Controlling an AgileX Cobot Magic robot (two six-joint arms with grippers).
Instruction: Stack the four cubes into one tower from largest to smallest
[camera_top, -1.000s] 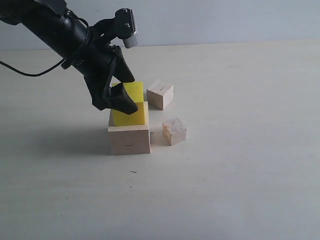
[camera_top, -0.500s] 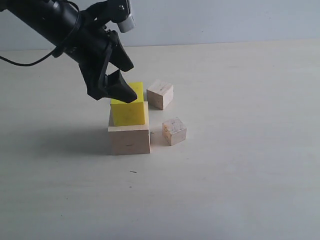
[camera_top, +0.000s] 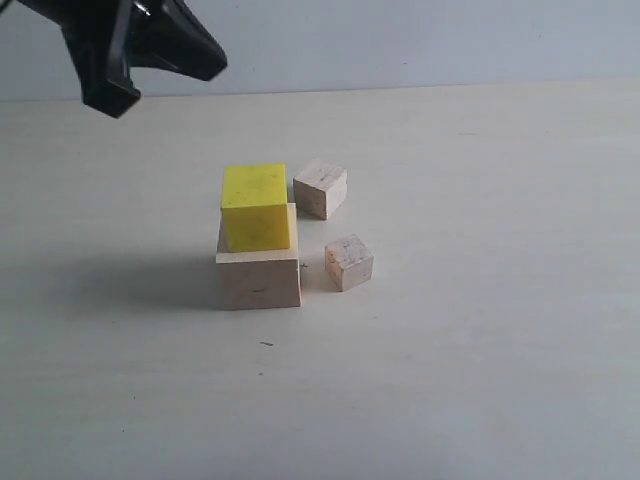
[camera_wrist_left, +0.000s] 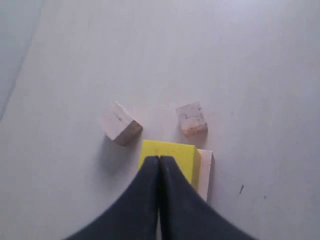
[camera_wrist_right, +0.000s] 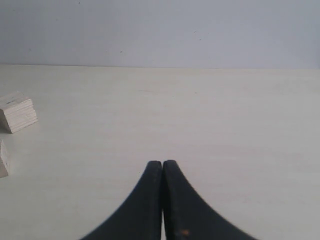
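The bright yellow cube (camera_top: 256, 207) stands on the large pale wooden cube (camera_top: 259, 280), set toward its back left. One small pale cube (camera_top: 320, 188) lies behind and to the right of them. The smallest cube (camera_top: 348, 262), with pinkish-grey marks, lies to the right of the large one. My left arm (camera_top: 140, 40) hangs high at the top left, well off the stack. In the left wrist view my left gripper (camera_wrist_left: 159, 159) is shut and empty above the yellow cube (camera_wrist_left: 175, 152). My right gripper (camera_wrist_right: 162, 162) is shut and empty over bare table.
The pale table (camera_top: 480, 350) stretches wide to the right and front of the cubes. A grey wall (camera_top: 420, 40) runs behind its far edge. In the right wrist view a small cube (camera_wrist_right: 17, 111) lies far off to one side.
My left gripper let go of the yellow cube, rose up and to the left away from the stack, and its jaws came together. The yellow cube stays on the large cube.
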